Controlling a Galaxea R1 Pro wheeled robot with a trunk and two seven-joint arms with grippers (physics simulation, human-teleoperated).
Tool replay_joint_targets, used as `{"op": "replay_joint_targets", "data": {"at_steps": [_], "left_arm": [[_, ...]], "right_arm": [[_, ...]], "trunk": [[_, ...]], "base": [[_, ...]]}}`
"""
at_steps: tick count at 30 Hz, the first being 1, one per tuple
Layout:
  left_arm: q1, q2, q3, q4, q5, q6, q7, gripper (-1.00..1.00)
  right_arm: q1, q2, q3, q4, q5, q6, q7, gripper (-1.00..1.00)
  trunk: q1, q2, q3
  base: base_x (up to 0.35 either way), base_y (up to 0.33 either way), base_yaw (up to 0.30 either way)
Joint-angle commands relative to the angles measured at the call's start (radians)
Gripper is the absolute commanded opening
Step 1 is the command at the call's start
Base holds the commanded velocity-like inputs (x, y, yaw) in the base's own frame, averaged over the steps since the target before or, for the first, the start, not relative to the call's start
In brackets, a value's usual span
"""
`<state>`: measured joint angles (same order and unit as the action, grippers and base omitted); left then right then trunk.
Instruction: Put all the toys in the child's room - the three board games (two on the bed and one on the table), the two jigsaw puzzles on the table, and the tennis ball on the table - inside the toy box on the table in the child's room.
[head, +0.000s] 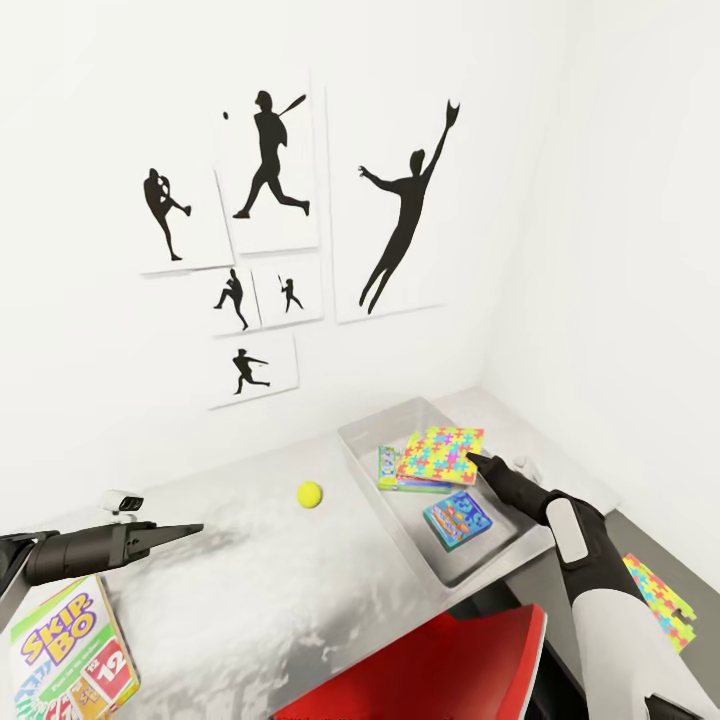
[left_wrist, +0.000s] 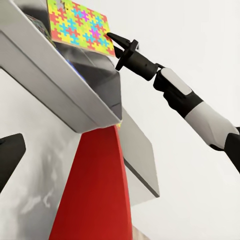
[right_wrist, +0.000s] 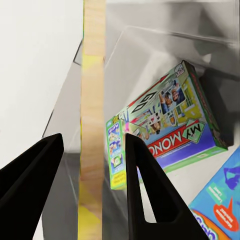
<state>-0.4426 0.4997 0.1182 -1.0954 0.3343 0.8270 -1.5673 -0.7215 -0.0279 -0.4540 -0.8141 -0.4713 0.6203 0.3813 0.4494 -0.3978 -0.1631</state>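
The grey toy box (head: 410, 545) stands on the right half of the pale table (head: 250, 590). My right gripper (head: 472, 458) hangs over it, open, with a jigsaw puzzle (head: 440, 452) edge-on between its fingers (right_wrist: 92, 100) and touching neither. That puzzle leans on a green Monopoly board game (right_wrist: 165, 125). A blue game (head: 457, 518) lies flat in the box. The tennis ball (head: 309, 493) rests mid-table. A SKIP-BO game (head: 75, 660) lies at the near left corner. My left gripper (head: 198, 528) hovers empty above the table's left side, open. Another puzzle (head: 660, 600) lies lower, right of the table.
A red chair (head: 430, 670) is pushed up to the table's front edge below the toy box. A small white object (head: 125, 500) sits at the table's right end. White walls with black baseball silhouette prints (head: 270, 170) close in the back and right.
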Motion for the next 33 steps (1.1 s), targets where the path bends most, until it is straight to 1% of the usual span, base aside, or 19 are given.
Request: {"op": "replay_joint_targets", "data": {"at_steps": [1,7,10,17,30,31,33], "left_arm": [[-0.001,0.0,-0.001,0.0,0.0,0.011,-0.004,1.0],[-0.001,0.0,-0.001,0.0,0.0,0.011,-0.004,1.0],[-0.001,0.0,0.0,0.0,0.0,0.011,-0.004,1.0],[-0.001,0.0,0.0,0.0,0.0,0.011,-0.004,1.0],[-0.001,0.0,0.001,0.0,0.0,0.011,-0.004,1.0],[-0.001,0.0,0.001,0.0,0.0,0.011,-0.004,1.0],[-0.001,0.0,0.001,0.0,0.0,0.011,-0.004,1.0]], "right_arm": [[-0.001,0.0,-0.003,0.0,-0.003,0.007,0.002,-1.0],[-0.001,0.002,-0.001,0.0,-0.003,0.004,0.002,-1.0],[-0.001,0.002,0.001,0.001,-0.002,-0.018,0.002,-1.0],[-0.001,0.001,0.001,0.001,0.0,-0.031,0.002,-1.0],[-0.001,0.001,0.001,0.002,-0.001,-0.027,0.002,-1.0],[-0.001,0.001,0.001,0.003,-0.001,-0.026,0.002,1.0],[-0.001,0.001,0.002,0.003,0.0,-0.025,0.002,1.0]], "trunk": [[0.001,-0.002,-0.004],[0.001,-0.002,-0.013],[0.001,-0.002,-0.017],[0.001,-0.002,-0.018],[0.001,-0.002,-0.018],[0.001,-0.002,-0.018],[0.001,-0.002,-0.018]], "base": [[0.0,0.0,0.0],[0.0,0.0,0.0],[0.0,0.0,0.0],[0.0,0.0,0.0],[0.0,0.0,0.0],[0.0,0.0,0.0],[0.0,0.0,0.0]]}}
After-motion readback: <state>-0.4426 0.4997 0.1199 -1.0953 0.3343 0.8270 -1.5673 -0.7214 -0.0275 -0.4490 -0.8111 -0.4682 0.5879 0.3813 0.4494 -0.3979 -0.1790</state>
